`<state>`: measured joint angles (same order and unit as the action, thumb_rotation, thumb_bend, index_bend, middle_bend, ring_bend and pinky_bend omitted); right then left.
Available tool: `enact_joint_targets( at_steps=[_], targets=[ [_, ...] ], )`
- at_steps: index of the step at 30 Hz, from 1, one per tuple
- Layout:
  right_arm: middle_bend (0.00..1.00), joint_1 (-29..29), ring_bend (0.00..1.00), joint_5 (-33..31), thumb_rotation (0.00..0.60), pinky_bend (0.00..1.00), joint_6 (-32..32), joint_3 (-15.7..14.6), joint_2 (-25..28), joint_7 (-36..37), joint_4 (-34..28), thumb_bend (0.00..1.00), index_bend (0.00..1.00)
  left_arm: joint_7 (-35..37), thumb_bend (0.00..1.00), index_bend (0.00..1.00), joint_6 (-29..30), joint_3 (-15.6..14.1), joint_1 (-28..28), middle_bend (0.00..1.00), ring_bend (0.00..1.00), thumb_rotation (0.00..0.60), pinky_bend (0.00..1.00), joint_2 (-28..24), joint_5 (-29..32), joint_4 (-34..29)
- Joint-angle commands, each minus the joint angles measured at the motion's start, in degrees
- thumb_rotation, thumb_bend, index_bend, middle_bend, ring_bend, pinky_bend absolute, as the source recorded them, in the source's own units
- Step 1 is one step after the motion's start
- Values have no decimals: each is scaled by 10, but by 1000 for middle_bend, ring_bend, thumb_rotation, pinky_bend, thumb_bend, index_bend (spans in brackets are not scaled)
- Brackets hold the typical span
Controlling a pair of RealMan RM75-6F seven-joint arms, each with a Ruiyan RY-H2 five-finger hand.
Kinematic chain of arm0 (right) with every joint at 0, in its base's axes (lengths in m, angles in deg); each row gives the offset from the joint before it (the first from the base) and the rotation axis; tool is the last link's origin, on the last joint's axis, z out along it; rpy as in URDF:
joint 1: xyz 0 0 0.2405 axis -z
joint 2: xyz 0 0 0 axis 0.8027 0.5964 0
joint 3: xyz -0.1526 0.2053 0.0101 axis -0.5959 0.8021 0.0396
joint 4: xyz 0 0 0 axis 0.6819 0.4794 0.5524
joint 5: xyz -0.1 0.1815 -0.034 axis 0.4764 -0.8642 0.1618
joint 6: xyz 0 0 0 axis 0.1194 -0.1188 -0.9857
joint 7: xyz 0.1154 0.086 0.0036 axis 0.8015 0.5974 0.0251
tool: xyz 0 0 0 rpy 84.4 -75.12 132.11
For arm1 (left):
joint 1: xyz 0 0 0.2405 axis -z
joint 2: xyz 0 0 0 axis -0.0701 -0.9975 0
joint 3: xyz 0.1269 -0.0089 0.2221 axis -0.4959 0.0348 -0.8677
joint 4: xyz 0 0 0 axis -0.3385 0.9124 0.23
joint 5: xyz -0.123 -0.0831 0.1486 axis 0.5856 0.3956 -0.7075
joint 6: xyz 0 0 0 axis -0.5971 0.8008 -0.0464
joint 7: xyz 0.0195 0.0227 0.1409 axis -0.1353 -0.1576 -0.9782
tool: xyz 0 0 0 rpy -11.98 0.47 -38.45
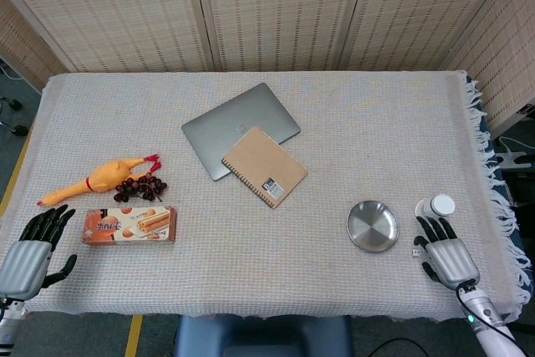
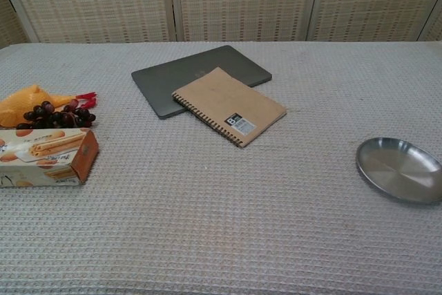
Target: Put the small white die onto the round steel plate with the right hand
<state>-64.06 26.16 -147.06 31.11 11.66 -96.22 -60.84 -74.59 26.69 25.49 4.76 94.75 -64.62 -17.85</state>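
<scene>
The small white die [image 1: 415, 251] lies on the cloth just right of the round steel plate [image 1: 373, 226], which the chest view shows at its right edge [image 2: 398, 169]. My right hand [image 1: 443, 251] hovers near the front right of the table with its fingers spread and holds nothing; its thumb side is right beside the die. Whether it touches the die I cannot tell. My left hand [image 1: 33, 248] is at the front left corner, open and empty. Neither hand shows in the chest view.
A white bottle [image 1: 435, 206] lies just beyond my right hand. A grey laptop [image 1: 240, 127] with a brown notebook [image 1: 264, 166] sits mid-table. On the left are a rubber chicken [image 1: 99, 179], dark grapes [image 1: 139, 187] and a biscuit box [image 1: 129, 225].
</scene>
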Motion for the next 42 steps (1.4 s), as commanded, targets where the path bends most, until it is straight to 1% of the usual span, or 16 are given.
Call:
enact_joint_targets(
  at_steps=[1, 7, 12, 19, 24, 27, 30, 37, 40, 42],
  targets=[
    [0, -11, 0, -11, 600, 0, 17, 6, -14, 0, 16, 271, 365, -4, 376, 0, -4, 2, 0, 0, 0, 600, 86, 2, 2, 1],
    [0, -18, 0, -13, 600, 0, 22, 6, -29, 6, 31, 272, 410, -6, 376, 0, -5, 6, -2, 0, 0, 600, 86, 3, 3, 2],
    [0, -17, 0, -13, 600, 0, 16, 5, -36, 10, 40, 271, 494, -4, 375, 0, -12, 8, -1, 0, 0, 600, 86, 4, 5, 5],
    [0, -15, 0, -17, 600, 13, 6, 8, -40, 14, 44, 271, 546, -3, 375, 0, -16, 10, -2, 0, 0, 600, 86, 3, 5, 4],
    [0, -16, 0, -1, 600, 14, -18, 12, -30, 30, 26, 271, 546, -2, 376, 0, -17, 12, -3, 0, 0, 600, 86, 3, 5, 5],
    [0, -24, 0, 3, 600, 14, -20, 18, -19, 47, 2, 271, 546, 0, 377, 0, -21, 12, -2, 0, 0, 600, 86, 3, 5, 6],
    [0, -37, 0, 3, 600, 14, -18, 29, -16, 35, -9, 271, 546, 0, 375, 0, -24, 13, -2, 0, 0, 600, 86, 3, 7, 7],
    [0, -77, 0, -11, 600, 14, 24, 48, -32, 11, -22, 272, 528, 3, 376, 0, -29, 15, -2, 0, 0, 600, 87, 2, 12, 9],
    [0, -88, 0, -18, 600, 14, 40, 49, -43, 3, -17, 271, 474, 4, 375, 0, -31, 17, -2, 0, 0, 600, 87, 3, 14, 9],
    [0, -92, 0, -22, 600, 14, 46, 49, -47, -2, -14, 271, 374, 6, 376, 0, -32, 17, -2, 0, 0, 600, 87, 2, 15, 9]
  ],
)
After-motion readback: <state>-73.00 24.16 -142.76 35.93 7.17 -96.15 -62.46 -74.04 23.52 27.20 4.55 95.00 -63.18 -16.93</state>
